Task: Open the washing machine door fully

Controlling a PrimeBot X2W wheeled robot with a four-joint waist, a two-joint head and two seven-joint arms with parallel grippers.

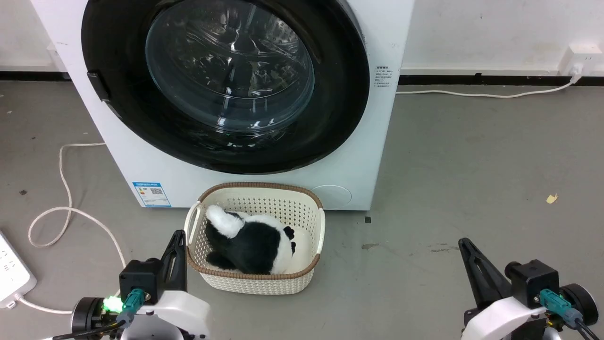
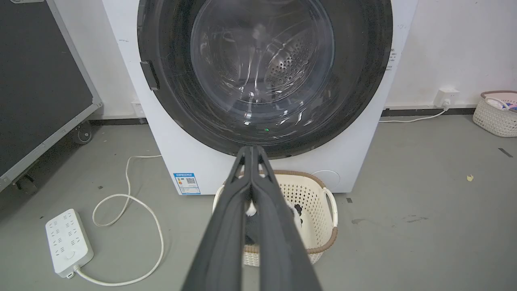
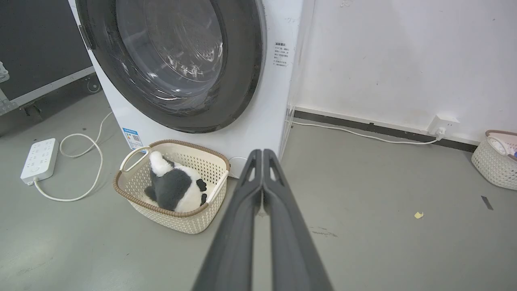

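The white washing machine (image 1: 363,156) stands straight ahead, its round black-rimmed door (image 1: 330,108) lying flat against the front. A small black handle (image 1: 98,86) sits on the rim's left side, also visible as the handle (image 2: 150,75) in the left wrist view. My left gripper (image 1: 179,234) rests low at the lower left, fingers pressed together and holding nothing, well short of the door. My right gripper (image 1: 465,242) rests at the lower right, also shut and holding nothing. In the wrist views the left gripper (image 2: 251,148) and right gripper (image 3: 262,151) point toward the machine.
A cream basket (image 1: 314,208) holding a black-and-white plush toy (image 1: 250,243) sits on the floor just below the door. A white power strip (image 2: 66,241) and looped cable (image 1: 63,189) lie at the left. Another basket (image 3: 494,159) stands far right by the wall.
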